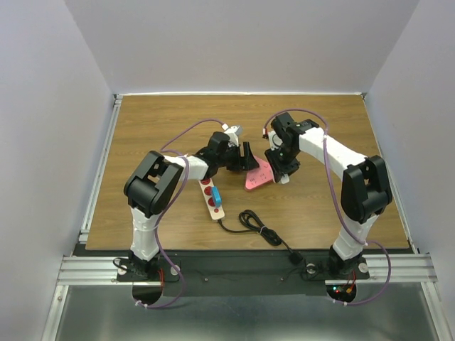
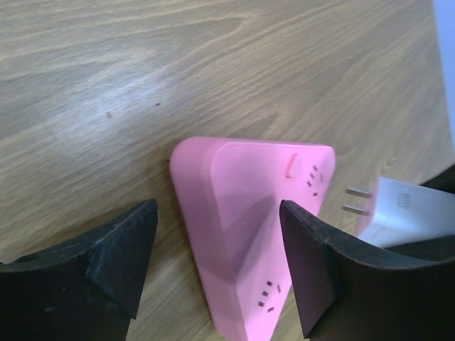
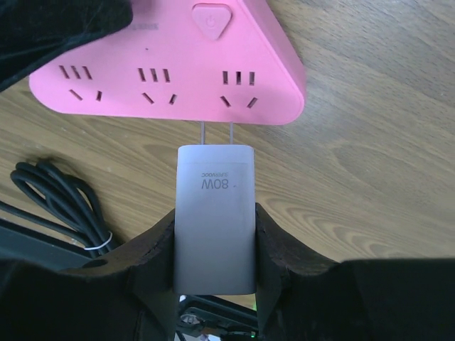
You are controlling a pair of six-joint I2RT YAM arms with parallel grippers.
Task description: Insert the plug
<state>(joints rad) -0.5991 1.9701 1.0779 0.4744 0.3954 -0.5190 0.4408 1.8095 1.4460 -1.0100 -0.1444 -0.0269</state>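
Plug (image 3: 215,213) was pinched in my right gripper (image 3: 215,222), prongs (image 3: 204,133) near the pink power strip (image 3: 170,64) between the spread fingers of my left gripper (image 2: 217,245), and I feared a crooked push might slide that loose strip.

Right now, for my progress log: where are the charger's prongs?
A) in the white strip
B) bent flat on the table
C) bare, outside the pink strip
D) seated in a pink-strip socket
C: both prongs show bare beside the pink strip, the charger held in the right end effector.
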